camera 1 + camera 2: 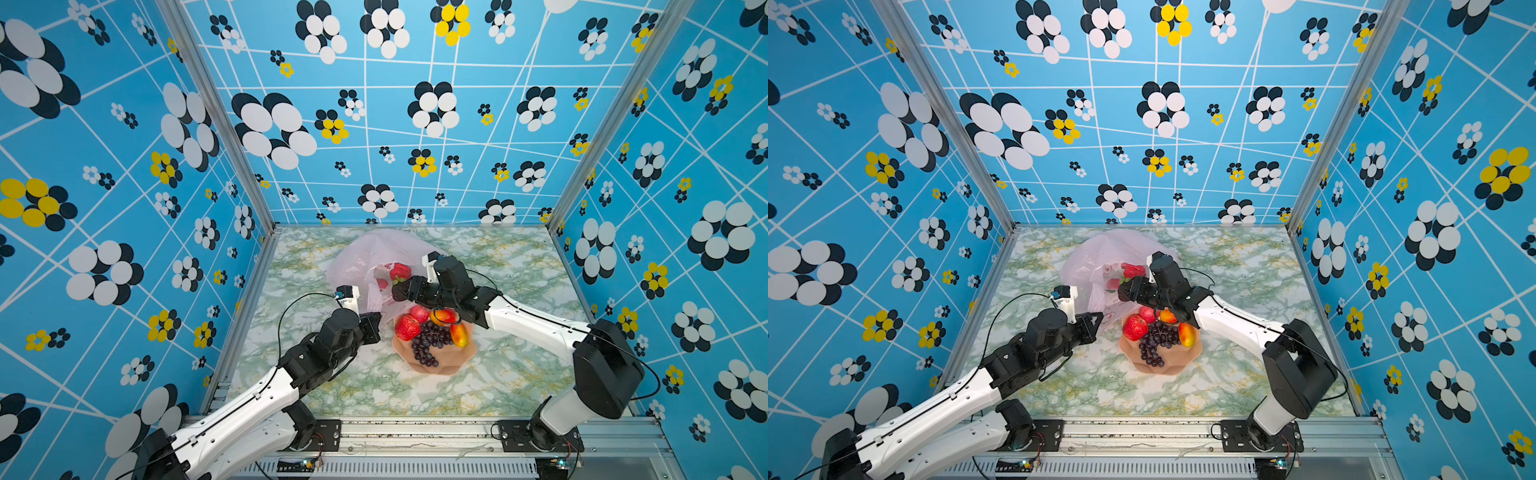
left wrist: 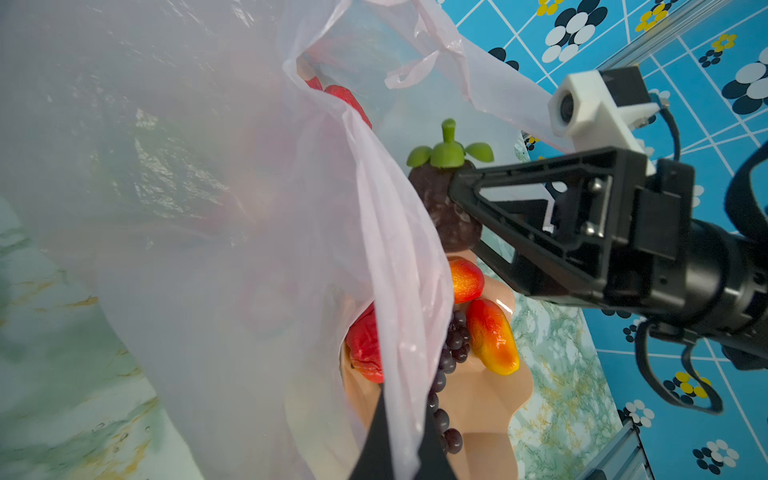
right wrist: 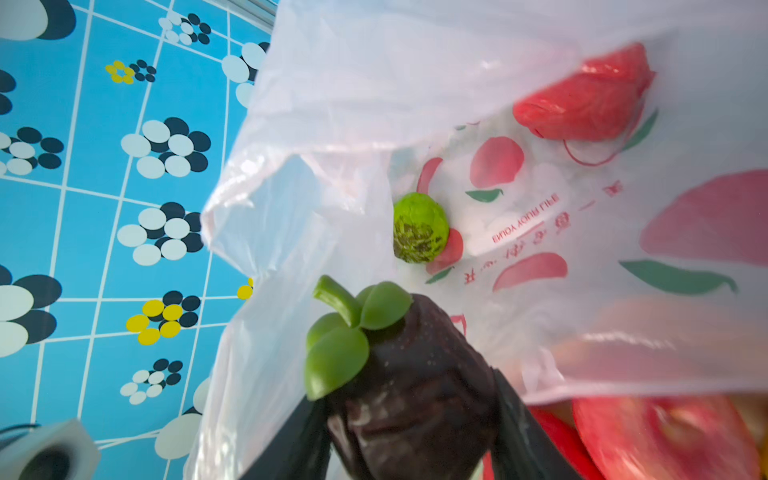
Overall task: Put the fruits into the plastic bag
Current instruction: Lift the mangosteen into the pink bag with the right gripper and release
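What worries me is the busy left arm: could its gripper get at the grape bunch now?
Probably not: the left gripper is shut on the plastic bag, holding its mouth open. The grape bunch lies near in the bowl, but reaching it means dropping the bag.

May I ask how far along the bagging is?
Done: a bumpy red fruit and the green fruit lie in the plastic bag. In hand: right gripper holds the maroon fruit at its mouth; left gripper pinches its edge. Left: two red fruits, two mangoes, grape bunch in the bowl.
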